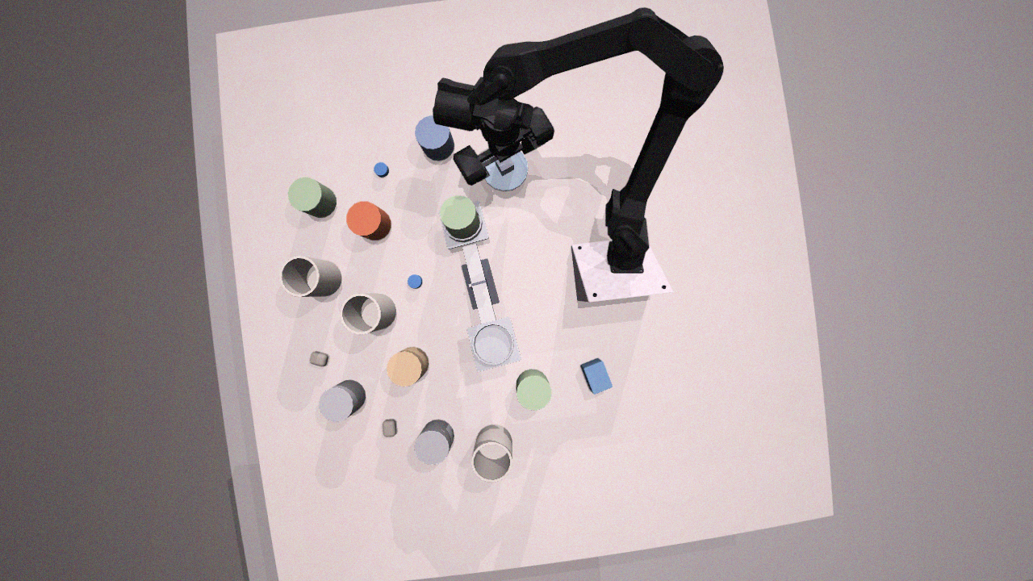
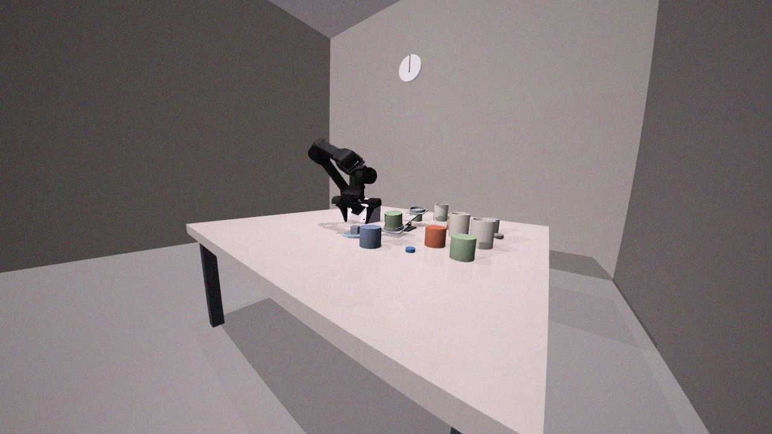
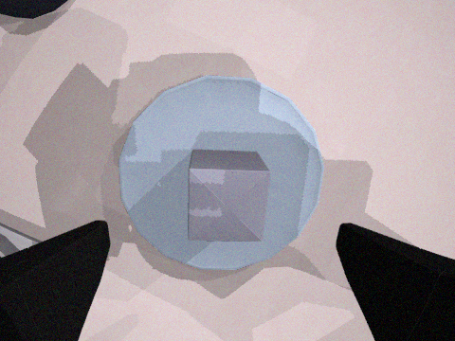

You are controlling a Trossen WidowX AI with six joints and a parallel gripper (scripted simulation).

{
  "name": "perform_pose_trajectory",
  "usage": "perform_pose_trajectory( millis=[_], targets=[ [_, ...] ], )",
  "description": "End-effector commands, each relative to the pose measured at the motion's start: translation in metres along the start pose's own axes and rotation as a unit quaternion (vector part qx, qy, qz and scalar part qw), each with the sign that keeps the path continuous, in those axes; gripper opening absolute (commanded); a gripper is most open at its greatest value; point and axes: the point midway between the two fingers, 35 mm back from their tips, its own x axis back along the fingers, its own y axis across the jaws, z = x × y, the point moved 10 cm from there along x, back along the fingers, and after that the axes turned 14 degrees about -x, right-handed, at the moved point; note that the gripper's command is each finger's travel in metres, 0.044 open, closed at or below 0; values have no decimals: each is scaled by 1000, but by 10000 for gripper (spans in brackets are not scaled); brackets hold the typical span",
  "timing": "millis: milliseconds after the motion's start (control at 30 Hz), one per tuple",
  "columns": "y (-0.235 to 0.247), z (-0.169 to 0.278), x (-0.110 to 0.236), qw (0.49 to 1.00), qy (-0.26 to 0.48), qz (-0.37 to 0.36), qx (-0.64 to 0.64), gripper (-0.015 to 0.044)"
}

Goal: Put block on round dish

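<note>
My gripper hangs with jaws spread above the grey block, which rests on the dish beside the blue cylinder.

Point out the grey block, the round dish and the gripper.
Grey block (image 3: 227, 196), wrist view, on its top face.
Round dish (image 3: 165, 127), wrist view, on its bare upper-left part.
Gripper (image 3: 222, 310), wrist view, midway between its open fingertips.
</note>
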Motion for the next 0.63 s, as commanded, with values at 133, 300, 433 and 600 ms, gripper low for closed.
perform_pose_trajectory(
  millis=[133,300,433,600],
  targets=[
    [-2,-2,28,1000,-6,-6,-5,440],
    [-4,-1,63,1000,-6,-8,-3,440],
    [-4,-1,63,1000,-6,-8,-3,440],
    [-4,-1,63,1000,-6,-8,-3,440]
  ],
)
